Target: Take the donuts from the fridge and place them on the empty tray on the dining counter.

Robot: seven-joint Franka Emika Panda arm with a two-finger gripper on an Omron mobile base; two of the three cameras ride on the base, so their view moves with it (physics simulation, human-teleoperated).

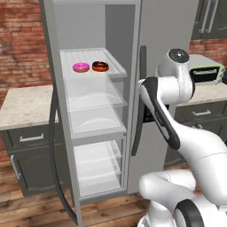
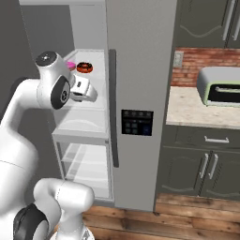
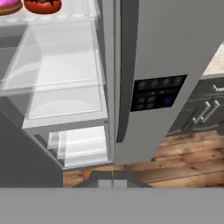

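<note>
Nearest the cameras, the white arm rose from the base and bent toward the open fridge [image 1: 164,26]. The gripper [image 2: 86,91] hung in front of the fridge's middle shelves, clenched shut with nothing in it, and apart from every shelf. The hand view looked past the closed right door, its dark control panel [image 3: 157,92] and long dark handle [image 2: 113,108] close by. The left door [image 1: 57,115] stood swung wide open, its edge and long dark handle at the near left of the compartment.

Inside, the white compartment held clear glass shelves and drawers. The lower ones looked bare. On the upper shelf [image 1: 113,66] lay two donuts side by side, just beside each other: one pink donut [image 1: 81,67] on the left and one chocolate donut [image 1: 100,66] on the right. They sat above the level of the gripper and farther in, and nothing stood between them and the open front of the fridge.

Beyond the fridge, a stone-topped table [image 1: 22,106] over dark grey cabinets ran along the brick wall on the left. On the right, another table [image 2: 197,110] carried one toaster oven [image 2: 220,86], with dark cabinets above and below. The floor was wooden.
</note>
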